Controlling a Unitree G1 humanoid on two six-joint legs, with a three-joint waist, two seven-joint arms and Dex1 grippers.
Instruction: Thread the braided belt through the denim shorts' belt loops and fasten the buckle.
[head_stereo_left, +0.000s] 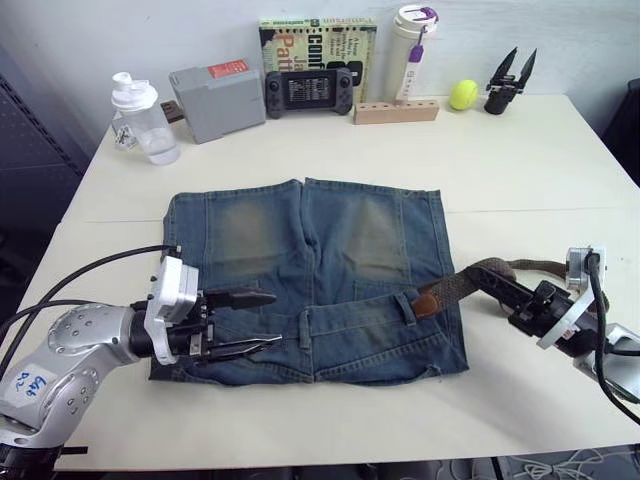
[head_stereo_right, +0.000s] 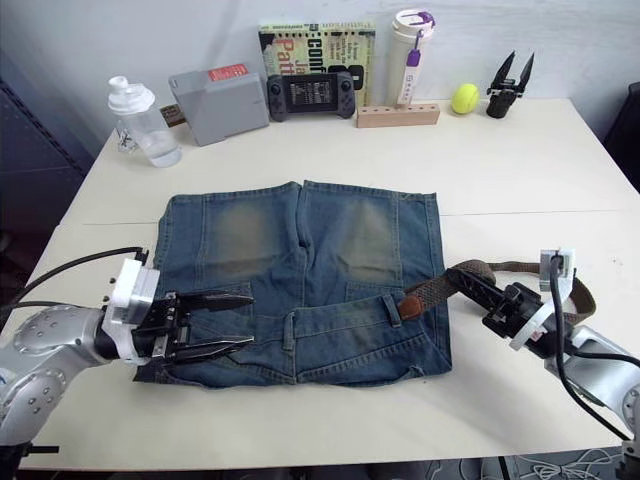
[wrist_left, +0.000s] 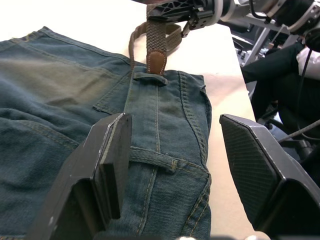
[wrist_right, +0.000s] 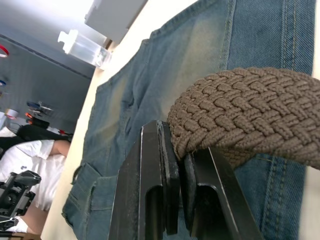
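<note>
We see the faded blue denim shorts (head_stereo_left: 310, 290) lying flat on the cream table (head_stereo_left: 520, 170), waistband nearest us. The right gripper (head_stereo_left: 497, 285) is clamped on the dark brown braided belt (head_stereo_left: 455, 285), whose tan leather tip (head_stereo_left: 428, 302) sits at the rightmost denim belt loop (head_stereo_left: 408, 306). The belt's long axis runs along the waistband toward the left gripper (head_stereo_left: 250, 320), jaws wide apart and empty.

The denim shorts (head_stereo_left: 310, 280) lie flat on the table (head_stereo_left: 520, 170), waistband toward the robot. The left gripper (head_stereo_left: 252, 322) rests over the waistband with its fingers spread. The right gripper (head_stereo_left: 487, 283) clamps the braided belt (head_stereo_left: 470, 277), whose tan tip sits at a belt loop (head_stereo_left: 408, 305).
</note>
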